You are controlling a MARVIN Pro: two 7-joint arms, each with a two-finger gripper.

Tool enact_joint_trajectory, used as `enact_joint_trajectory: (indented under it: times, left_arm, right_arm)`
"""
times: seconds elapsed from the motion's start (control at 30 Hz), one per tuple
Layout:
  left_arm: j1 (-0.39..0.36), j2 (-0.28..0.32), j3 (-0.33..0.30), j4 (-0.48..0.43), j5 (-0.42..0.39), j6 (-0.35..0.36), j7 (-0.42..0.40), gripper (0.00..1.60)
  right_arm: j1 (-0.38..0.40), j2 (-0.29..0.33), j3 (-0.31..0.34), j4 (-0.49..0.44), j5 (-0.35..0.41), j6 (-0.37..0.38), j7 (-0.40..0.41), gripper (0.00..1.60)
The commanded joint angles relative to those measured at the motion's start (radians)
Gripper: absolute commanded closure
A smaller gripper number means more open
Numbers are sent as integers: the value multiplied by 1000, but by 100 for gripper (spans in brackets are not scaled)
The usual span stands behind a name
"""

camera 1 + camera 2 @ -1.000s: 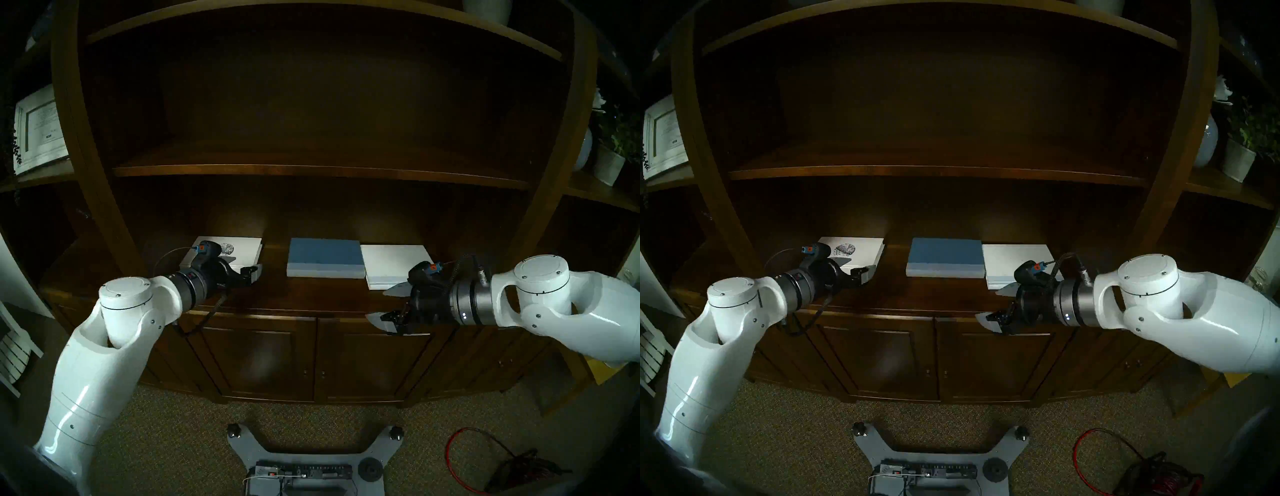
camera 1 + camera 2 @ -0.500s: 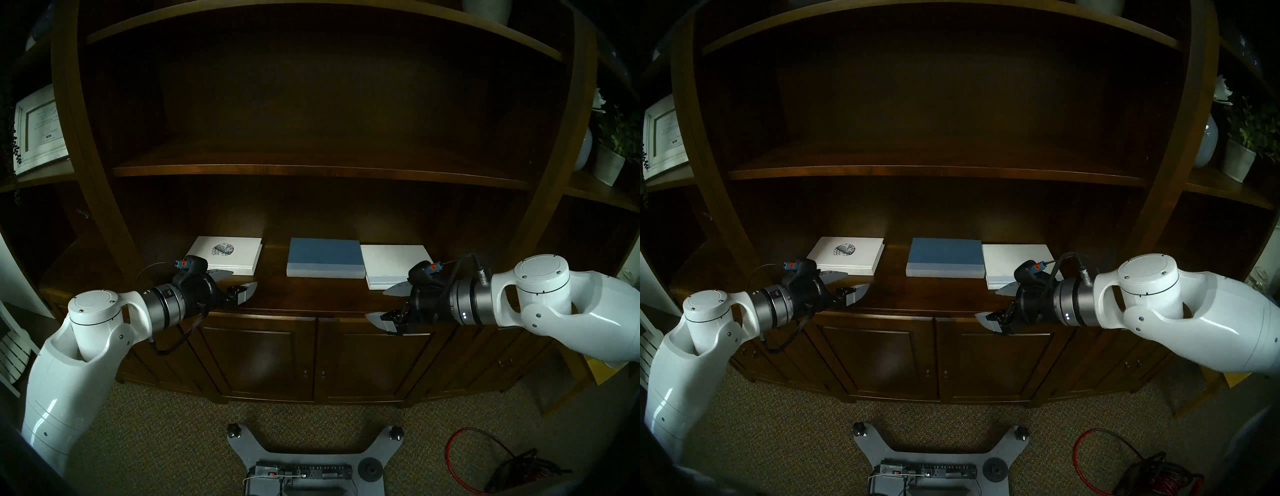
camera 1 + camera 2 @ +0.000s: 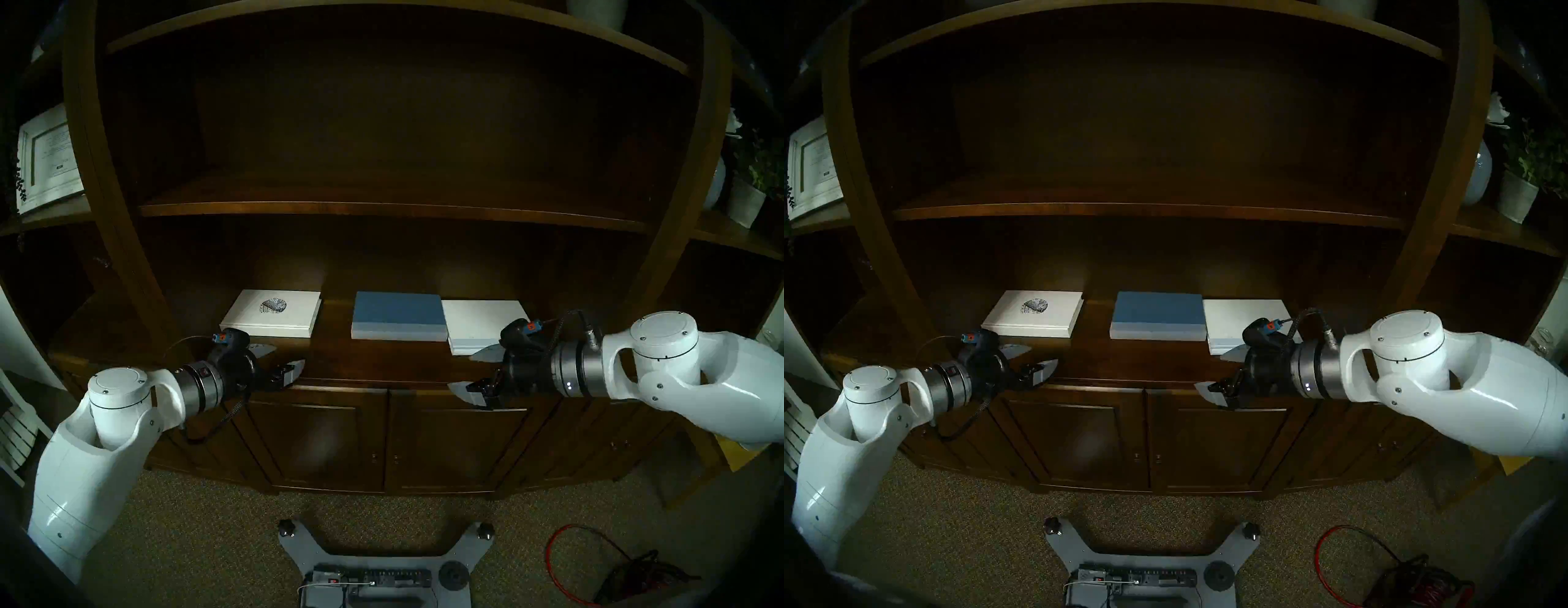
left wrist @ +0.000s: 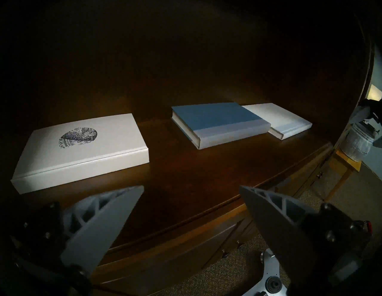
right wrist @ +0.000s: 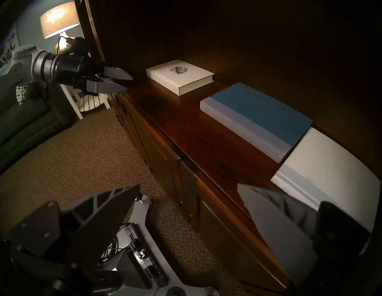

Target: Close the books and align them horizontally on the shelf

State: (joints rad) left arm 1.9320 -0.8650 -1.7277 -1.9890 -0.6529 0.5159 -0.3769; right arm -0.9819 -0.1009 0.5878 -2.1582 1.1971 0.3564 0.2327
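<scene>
On the dark wooden shelf (image 3: 331, 361) three closed books (image 3: 398, 316) lie flat in a row. The left gripper (image 3: 282, 361) and right gripper (image 3: 473, 373) hover at its near edge, jaws spread wide, holding nothing.

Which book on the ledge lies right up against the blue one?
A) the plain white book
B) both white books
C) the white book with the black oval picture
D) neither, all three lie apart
A: the plain white book sits edge to edge with the blue book on its right in the head view, while the white book with the oval picture lies apart across bare wood of the ledge.
</scene>
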Motion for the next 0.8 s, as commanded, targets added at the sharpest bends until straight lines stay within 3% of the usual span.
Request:
enact_joint_trajectory:
  times: [0.0,0.2,0.47,0.5,0.6,0.63,0.7,0.77]
  left_arm:
    - [-15,-26,0,-79,-19,10,16,0]
    - [1,-27,-7,-99,-16,23,26,0]
    - [0,-28,-6,-100,-17,26,31,0]
    - [1,-29,-6,-101,-17,26,32,0]
    - [1,-29,-6,-101,-16,27,33,0]
    - [0,-29,-6,-100,-16,27,33,0]
    - [0,-30,-6,-100,-16,27,32,0]
    - [0,-30,-6,-100,-16,27,31,0]
  right_arm:
    - [13,0,25,-2,2,-14,-2,0]
    - [27,-3,26,-11,5,15,-23,0]
    - [76,-139,50,39,59,178,-90,0]
    - [89,-164,43,48,92,231,-130,0]
    - [106,-220,38,63,117,272,-185,0]
    - [112,-204,31,54,130,269,-196,0]
    - [119,-264,36,86,148,302,-236,0]
    - [129,-259,25,92,171,305,-262,0]
